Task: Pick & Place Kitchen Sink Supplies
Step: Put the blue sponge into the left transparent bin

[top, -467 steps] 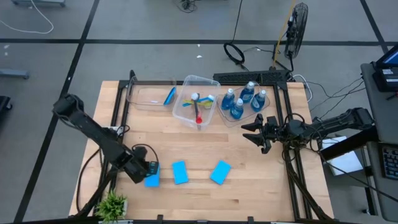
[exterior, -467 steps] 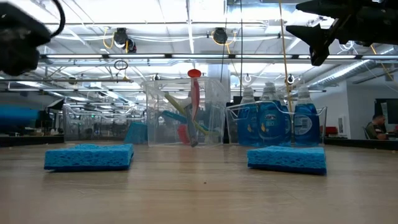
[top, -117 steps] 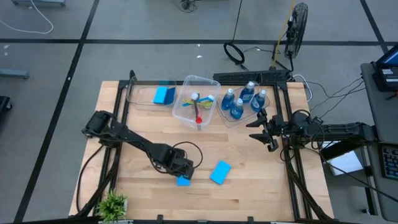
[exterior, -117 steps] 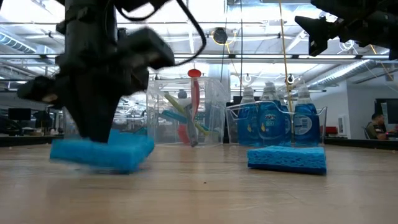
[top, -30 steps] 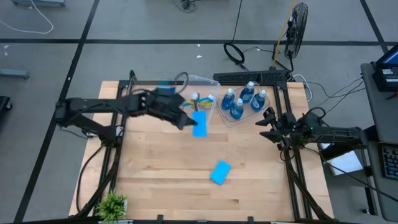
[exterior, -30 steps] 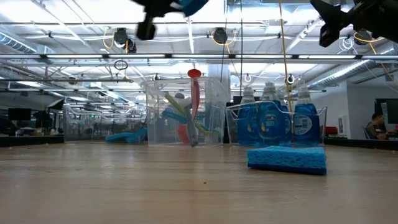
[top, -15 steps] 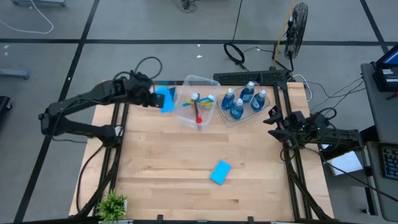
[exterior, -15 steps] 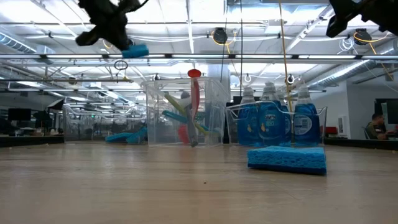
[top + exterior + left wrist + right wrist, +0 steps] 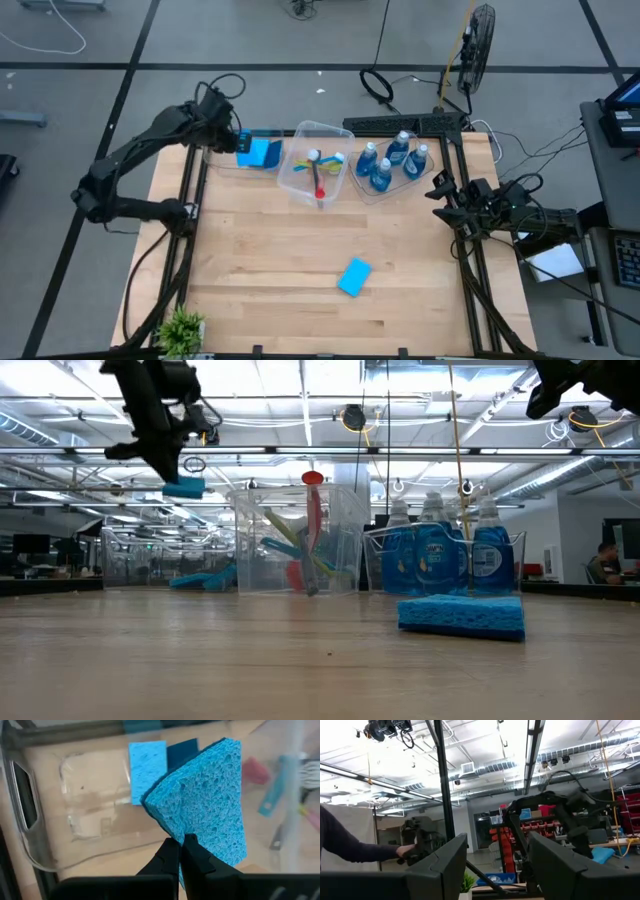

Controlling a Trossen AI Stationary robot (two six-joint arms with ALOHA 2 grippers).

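Note:
My left gripper (image 9: 240,146) is shut on a bright-blue sponge (image 9: 262,153) above the clear left tub (image 9: 222,158) at the table's far left; the sponge also shows in the left wrist view (image 9: 210,800) and in the low view (image 9: 183,488). Two more sponges (image 9: 147,770) lie flat on that tub's floor. One sponge (image 9: 353,277) lies flat on the table, right of centre. The middle tub (image 9: 300,185) holds the brushes (image 9: 318,172). The right tub holds the blue bottles (image 9: 390,163). My right gripper (image 9: 438,195) is open and empty in the air at the table's right edge. My left gripper pinches the sponge between its two fingers at its near edge (image 9: 192,847), the fingers (image 9: 172,857) pointing down. The sponge hangs below the fingers, clear of the tub and of the sponges in it.
A green potted plant (image 9: 182,327) stands at the near left corner. Black frame rails run along the table's left (image 9: 190,180) and right (image 9: 462,250) sides. Bare wood lies across the table's middle and near side. A person's sleeve (image 9: 350,847) shows beyond the table.
My left gripper has carried the sponge from above the middle tub toward the table's far left, over the left tub, and has come down a little. The sponge stays in the hold, clear of everything. My right gripper has drawn back slightly toward the right edge.

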